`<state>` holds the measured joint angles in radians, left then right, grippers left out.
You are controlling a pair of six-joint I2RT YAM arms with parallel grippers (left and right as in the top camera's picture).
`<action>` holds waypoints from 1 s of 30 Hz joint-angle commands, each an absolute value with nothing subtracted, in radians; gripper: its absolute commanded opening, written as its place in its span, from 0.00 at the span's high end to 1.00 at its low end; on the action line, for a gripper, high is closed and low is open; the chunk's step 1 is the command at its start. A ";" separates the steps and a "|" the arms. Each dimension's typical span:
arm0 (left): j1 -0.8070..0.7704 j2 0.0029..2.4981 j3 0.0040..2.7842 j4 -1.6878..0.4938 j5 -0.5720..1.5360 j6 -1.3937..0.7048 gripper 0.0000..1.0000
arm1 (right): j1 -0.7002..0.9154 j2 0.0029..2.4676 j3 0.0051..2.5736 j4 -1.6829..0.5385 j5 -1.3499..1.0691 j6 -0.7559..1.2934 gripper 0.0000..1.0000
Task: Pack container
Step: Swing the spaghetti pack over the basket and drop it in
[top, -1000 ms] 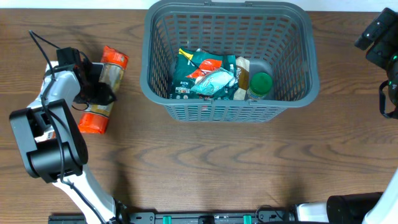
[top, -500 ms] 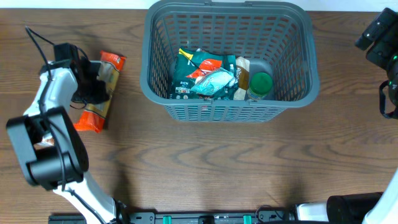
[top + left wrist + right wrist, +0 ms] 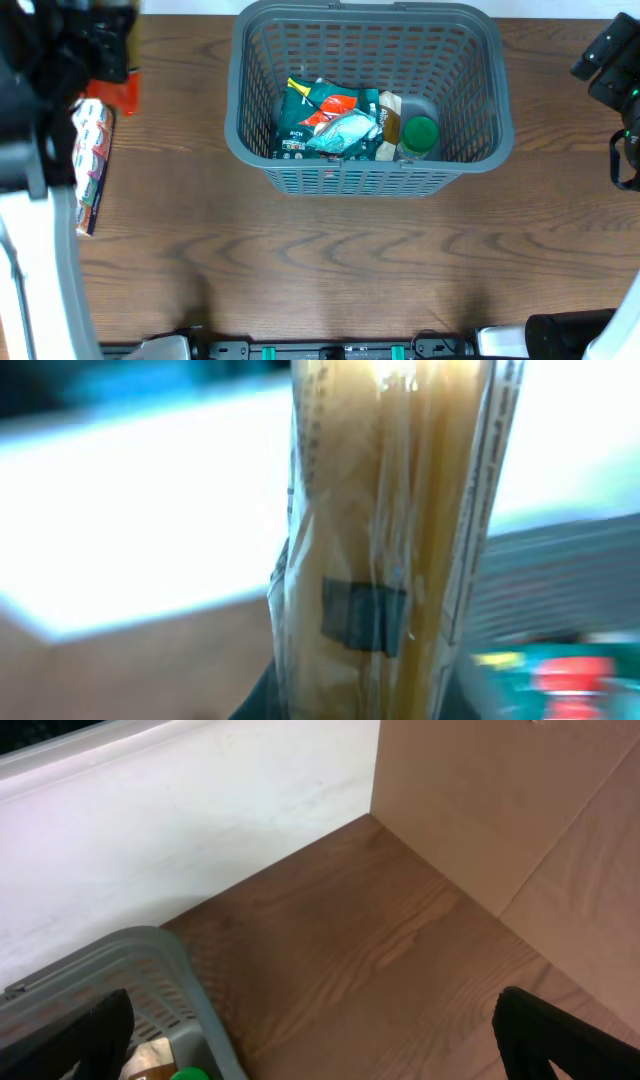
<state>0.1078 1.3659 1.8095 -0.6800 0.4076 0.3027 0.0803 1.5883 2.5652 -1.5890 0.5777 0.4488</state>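
My left gripper (image 3: 360, 705) is shut on a clear-wrapped spaghetti pack (image 3: 385, 530), which fills the left wrist view, upright and blurred. From overhead the left arm is raised close to the camera at the far left, and the pack (image 3: 92, 150) hangs from it with an orange end (image 3: 122, 94) lowermost. The dark-grey container (image 3: 370, 18) stands at the table's back centre. It holds a green bag (image 3: 320, 115) and a green-lidded jar (image 3: 420, 134). At the far right my right gripper (image 3: 320, 1050) hangs open over bare wood beside the container's corner (image 3: 150, 960).
A white wall and a tan board (image 3: 500, 810) close off the table's far right corner. The wooden tabletop (image 3: 330, 260) stretches in front of the container.
The left gripper closed on the spaghetti pack and lifted it off the table, up toward the camera. The right arm and the container's contents have not moved.
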 commanded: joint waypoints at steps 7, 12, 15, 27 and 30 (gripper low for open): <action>-0.179 1.411 1.822 -0.677 0.735 0.540 0.94 | 0.073 1.589 2.564 -1.591 0.594 0.463 0.01; -0.324 1.499 1.822 -0.677 0.741 0.653 0.94 | 0.072 1.589 2.564 -1.591 0.595 0.463 0.01; -0.393 1.565 1.822 -0.676 0.749 0.692 0.94 | 0.072 1.589 2.564 -1.591 0.594 0.463 0.01; -0.516 1.785 1.822 -0.847 0.724 0.774 0.94 | 0.073 1.589 2.564 -1.591 0.594 0.463 0.01; -0.516 1.794 1.821 -0.884 0.620 0.775 0.94 | 0.073 1.589 2.564 -1.591 0.594 0.463 0.01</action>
